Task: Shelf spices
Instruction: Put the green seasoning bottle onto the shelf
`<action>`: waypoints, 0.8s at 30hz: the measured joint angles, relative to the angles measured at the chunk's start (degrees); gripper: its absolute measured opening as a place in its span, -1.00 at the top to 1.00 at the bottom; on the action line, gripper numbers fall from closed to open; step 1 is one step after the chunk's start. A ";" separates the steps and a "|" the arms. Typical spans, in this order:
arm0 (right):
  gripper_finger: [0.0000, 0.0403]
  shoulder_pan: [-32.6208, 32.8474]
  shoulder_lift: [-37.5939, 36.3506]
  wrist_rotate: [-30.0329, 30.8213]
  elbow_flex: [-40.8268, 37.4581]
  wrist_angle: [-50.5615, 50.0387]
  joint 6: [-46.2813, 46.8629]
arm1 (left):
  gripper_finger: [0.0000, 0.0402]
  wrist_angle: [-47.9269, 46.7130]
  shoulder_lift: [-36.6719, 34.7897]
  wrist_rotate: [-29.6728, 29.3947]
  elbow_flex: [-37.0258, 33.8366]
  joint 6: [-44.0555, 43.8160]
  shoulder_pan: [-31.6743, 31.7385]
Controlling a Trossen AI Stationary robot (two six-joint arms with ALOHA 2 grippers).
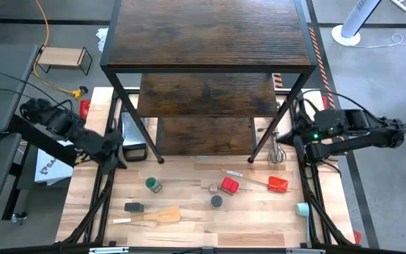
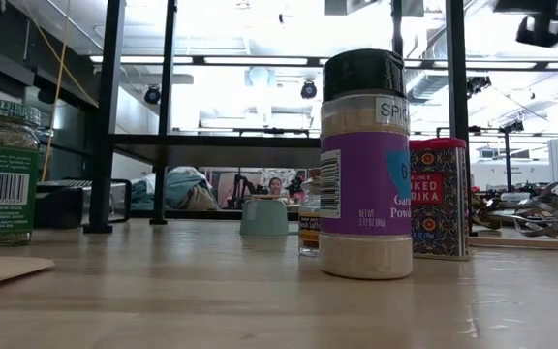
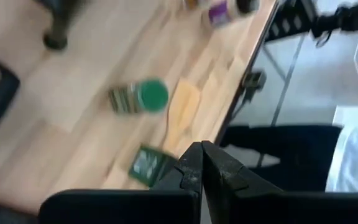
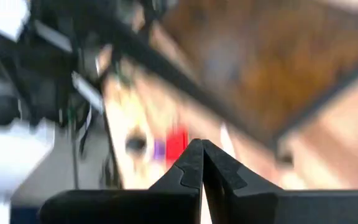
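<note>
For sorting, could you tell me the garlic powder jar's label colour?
Purple, on the garlic powder jar; low view.

The high cam looks straight down on the whole table [image 1: 189, 176] and shelf [image 1: 210, 42]. The low cam sits at tabletop level, right up against the jars. Both wrist cams peer past shut fingers; high and left wrist views share the green-lidded jar [image 1: 153, 185].

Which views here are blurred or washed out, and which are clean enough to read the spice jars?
High view: sharp, evenly lit; the green-lidded jar and red jar are distinct. Low view: room lights behind blow out the background, yet the dark-lidded jar label reads. Left wrist view: smeared, the shut left gripper crisp. Right wrist view: heavily smeared, the shelf a brown blur past the shut right gripper.
</note>
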 joint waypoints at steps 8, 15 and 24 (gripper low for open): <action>1.00 10.24 1.76 -14.36 0.00 -13.83 12.16 | 1.00 0.20 2.93 0.00 -0.41 -12.79 -15.15; 1.00 25.24 11.13 -14.59 -0.24 -6.85 17.78 | 1.00 18.78 9.26 -3.74 -6.84 -19.13 -25.54; 1.00 42.54 24.40 -3.95 -2.11 17.11 31.28 | 1.00 51.26 21.41 -7.81 -15.63 -21.40 -30.93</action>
